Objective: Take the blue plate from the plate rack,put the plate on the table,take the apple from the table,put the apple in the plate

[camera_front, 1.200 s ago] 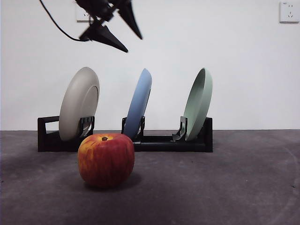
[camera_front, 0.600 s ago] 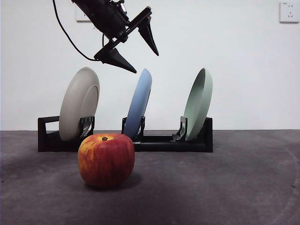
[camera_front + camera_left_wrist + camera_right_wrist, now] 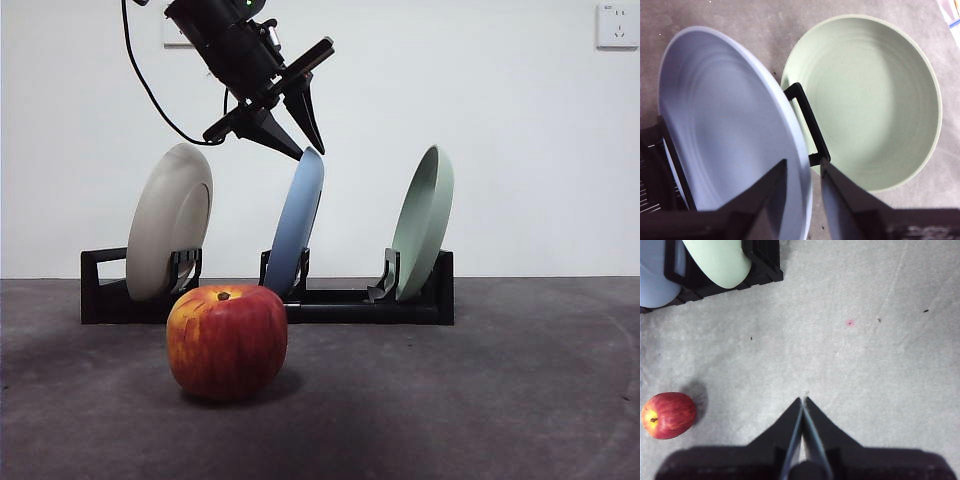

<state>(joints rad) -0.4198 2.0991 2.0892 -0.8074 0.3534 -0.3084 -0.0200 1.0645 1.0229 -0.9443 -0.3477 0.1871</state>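
Your left gripper [image 3: 303, 150] has its jaws parted, straddling the top rim of the blue plate [image 3: 297, 222], upright in the plate rack [image 3: 340, 300]; contact is hard to judge. The right gripper [image 3: 803, 407] hangs pinched together over the table [image 3: 880, 365]; the apple [image 3: 226, 341] sits near, in front.

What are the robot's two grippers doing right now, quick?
Left gripper: open, fingers on either side of the round matte blue plate's rim, not yet gripping.
Right gripper: shut, empty.
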